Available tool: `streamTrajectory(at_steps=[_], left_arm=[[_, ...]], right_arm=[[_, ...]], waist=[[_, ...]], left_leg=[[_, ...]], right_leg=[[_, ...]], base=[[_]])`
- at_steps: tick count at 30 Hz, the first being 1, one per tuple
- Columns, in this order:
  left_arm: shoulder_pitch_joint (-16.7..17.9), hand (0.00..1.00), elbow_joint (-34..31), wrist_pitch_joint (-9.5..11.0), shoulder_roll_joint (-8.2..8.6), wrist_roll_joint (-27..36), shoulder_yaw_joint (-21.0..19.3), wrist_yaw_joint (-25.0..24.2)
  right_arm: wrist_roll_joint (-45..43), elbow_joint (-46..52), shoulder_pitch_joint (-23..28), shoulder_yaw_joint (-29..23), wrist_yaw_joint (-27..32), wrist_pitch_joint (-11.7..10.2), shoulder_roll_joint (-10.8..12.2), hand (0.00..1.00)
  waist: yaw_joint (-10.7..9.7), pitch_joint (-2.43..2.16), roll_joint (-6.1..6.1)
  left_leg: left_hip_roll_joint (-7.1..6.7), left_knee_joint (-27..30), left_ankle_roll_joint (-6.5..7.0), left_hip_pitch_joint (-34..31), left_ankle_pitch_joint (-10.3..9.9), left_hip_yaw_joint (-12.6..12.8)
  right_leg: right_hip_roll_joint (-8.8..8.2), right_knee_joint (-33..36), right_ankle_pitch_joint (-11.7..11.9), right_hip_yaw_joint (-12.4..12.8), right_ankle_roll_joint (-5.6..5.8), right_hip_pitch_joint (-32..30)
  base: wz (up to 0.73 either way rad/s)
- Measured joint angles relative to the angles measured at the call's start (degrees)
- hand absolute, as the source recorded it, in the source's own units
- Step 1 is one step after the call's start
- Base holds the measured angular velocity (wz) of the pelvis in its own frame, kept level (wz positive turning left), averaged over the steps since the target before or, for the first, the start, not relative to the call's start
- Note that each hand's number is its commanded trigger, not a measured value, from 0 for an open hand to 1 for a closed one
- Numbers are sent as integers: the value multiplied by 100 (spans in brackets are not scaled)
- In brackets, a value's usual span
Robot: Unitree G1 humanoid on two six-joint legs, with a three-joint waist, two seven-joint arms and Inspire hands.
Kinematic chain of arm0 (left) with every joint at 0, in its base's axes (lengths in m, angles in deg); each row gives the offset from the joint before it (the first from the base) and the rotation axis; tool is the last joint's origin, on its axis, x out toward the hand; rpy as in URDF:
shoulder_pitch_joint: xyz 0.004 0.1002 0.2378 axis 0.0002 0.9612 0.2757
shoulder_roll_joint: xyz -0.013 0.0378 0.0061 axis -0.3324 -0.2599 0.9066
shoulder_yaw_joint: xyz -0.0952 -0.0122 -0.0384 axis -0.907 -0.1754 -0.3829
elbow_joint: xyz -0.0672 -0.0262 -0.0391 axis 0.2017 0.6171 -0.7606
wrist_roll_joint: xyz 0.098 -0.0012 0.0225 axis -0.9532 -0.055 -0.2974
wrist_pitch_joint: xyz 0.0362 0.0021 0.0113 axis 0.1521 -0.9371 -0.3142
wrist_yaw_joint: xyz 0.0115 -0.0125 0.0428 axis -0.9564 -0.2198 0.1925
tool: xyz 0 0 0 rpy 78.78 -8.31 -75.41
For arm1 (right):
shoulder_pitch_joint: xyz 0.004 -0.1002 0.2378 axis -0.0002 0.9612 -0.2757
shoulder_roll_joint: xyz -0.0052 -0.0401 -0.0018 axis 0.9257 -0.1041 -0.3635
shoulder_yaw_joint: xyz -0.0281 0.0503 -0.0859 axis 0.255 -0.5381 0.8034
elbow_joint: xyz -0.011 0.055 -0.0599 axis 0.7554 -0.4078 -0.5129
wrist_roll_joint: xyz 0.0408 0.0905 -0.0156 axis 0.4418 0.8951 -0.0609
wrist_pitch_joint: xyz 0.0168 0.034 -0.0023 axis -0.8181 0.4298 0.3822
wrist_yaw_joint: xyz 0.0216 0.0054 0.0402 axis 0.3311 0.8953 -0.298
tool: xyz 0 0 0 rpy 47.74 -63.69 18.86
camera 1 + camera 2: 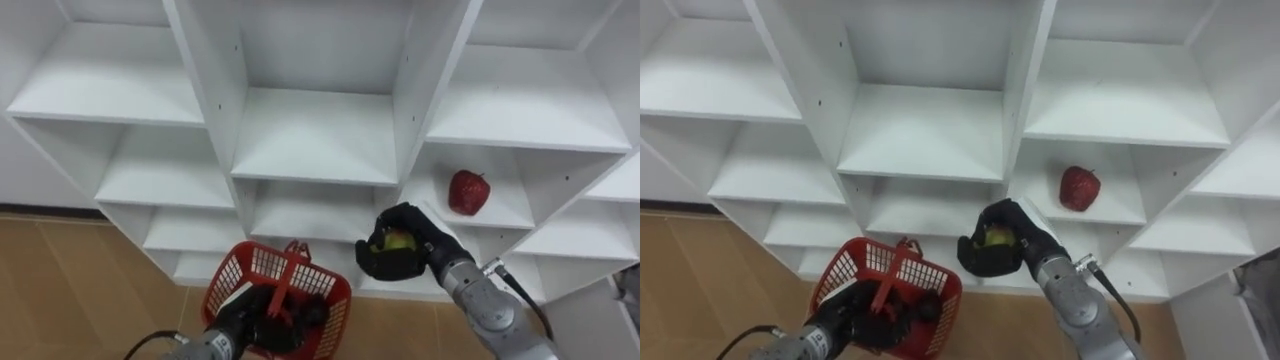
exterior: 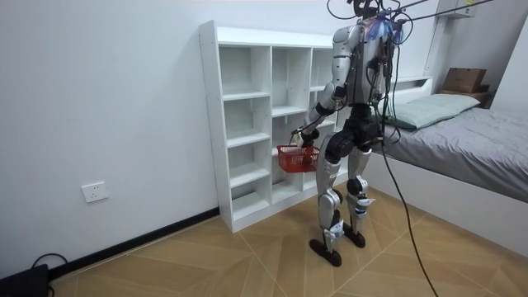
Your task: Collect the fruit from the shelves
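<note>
Two fruits show at the white closet. A yellow-green fruit sits inside the curled fingers of the right hand, just in front of a lower middle shelf. A red fruit lies alone on the shelf up to its right. Lower left, the left hand grips the handle of a red basket. The robot stands upright facing the closet.

The red fruit lies on a shelf right of the fruit in the right robot hand, basket lower left.
</note>
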Motion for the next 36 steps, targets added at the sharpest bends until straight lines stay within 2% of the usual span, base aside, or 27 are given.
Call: streamTrajectory(at_steps=[4, 6, 7, 11, 14, 17, 20, 28, 31, 36], left_arm=[[0, 100, -237, 2, 14, 357, 49, -114], [-42, 100, -355, 22, 23, 561, 135, -135], [-84, 100, -357, 44, 41, 621, 133, -136], [-169, 100, -379, 67, 197, 719, 155, -131], [-170, 100, -376, 66, 207, 725, 271, -128], [-174, 100, -369, 66, 204, 773, 456, -137], [-173, 100, -367, 66, 204, 773, 505, -150], [-205, 100, -358, 66, 212, 780, 623, -218], [-265, 100, -356, 67, 222, 814, 705, -268], [-305, 100, -357, 70, 266, 1005, 837, -313]], right_arm=[[59, -71, -5, 2, 96, -127, 26, 100], [42, -168, -42, -4, 189, -136, 114, 100], [36, -322, -77, -15, 265, -153, 232, 100], [31, -603, -89, -12, 331, -148, 429, 100], [36, -604, -131, -12, 444, -148, 461, 100], [47, -884, -293, -13, 539, -200, 467, 100], [46, -1032, -361, -13, 551, -200, 472, 100], [70, -1039, -422, -6, 545, -201, 510, 100], [66, -1056, -443, 4, 545, -201, 617, 100], [68, -1260, -457, 16, 537, -238, 704, 100]], waist=[[6, 7, 10], [0, 14, 22], [0, 20, 35], [-2, 39, 120], [11, 41, 146], [-2, 67, 206], [6, 72, 241], [27, 73, 248], [16, 75, 251], [8, 104, 297]], left_leg=[[-3, 63, 1, -72, 0, 14], [-3, 66, 1, -95, 0, 13], [-3, 66, 1, -94, 0, 14], [-10, 65, 3, -215, 0, 18], [-13, 90, 8, -377, 16, 41], [-15, 91, 10, -456, 31, 55], [-10, 92, 6, -554, 42, 68], [-10, 91, 6, -654, 43, 187], [-9, 90, 6, -650, 43, 208], [-9, 90, 6, -646, 43, 216]], right_leg=[[-21, 24, -3, -24, -2, -50], [-20, 16, -3, -21, -2, -67], [-20, 24, -3, -14, -1, -75], [-27, 72, -3, -16, -1, -241], [-45, 187, -17, 8, -16, -454], [-56, 245, -19, 14, -23, -555], [-52, 261, -22, 50, -28, -667], [-52, 336, -38, 163, -27, -858], [-41, 322, -38, 166, -28, -847], [-40, 322, -39, 170, -29, -842]], base=[[1], [0], [-3], [-1], [-5], [0], [0], [-8], [0], [0]])
